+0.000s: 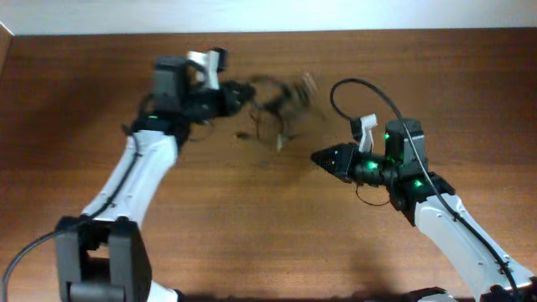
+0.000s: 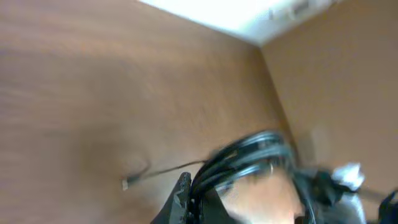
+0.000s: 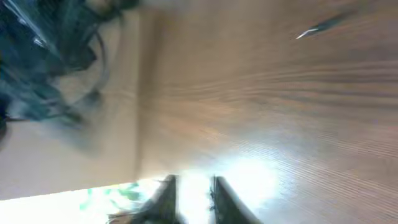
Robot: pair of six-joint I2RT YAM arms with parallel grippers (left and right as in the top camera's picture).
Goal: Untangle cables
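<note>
Cables (image 1: pixel 275 96): one black knotted bundle at the far middle of the table (image 1: pixel 252 226), blurred, and it is lifted clear off the table. Left gripper (image 1: pixel 237 95) sits at the bundle's left edge, jaws pressed together, pinching cables. In the left wrist view, loops fan out from its fingers, and one thin strand (image 2: pixel 165 169) trails to a plug (image 2: pixel 126 183) hanging in the air. Right gripper (image 1: pixel 320 157) is well apart from the bundle, nearer the front, tip pointing left. Its jaws are slightly spread with nothing between.

Step, my read: left anchors, right needs a strand to pull out. To do it well:
- Right should spread wider first.
- Go for a free end or an outer loop, not the knot core.
- Pinch one strand only.
- Pull away from the left gripper, low and slow, so the knot loosens instead of tightening.

Risk: the whole bundle drags along if the left pinch slips.
</note>
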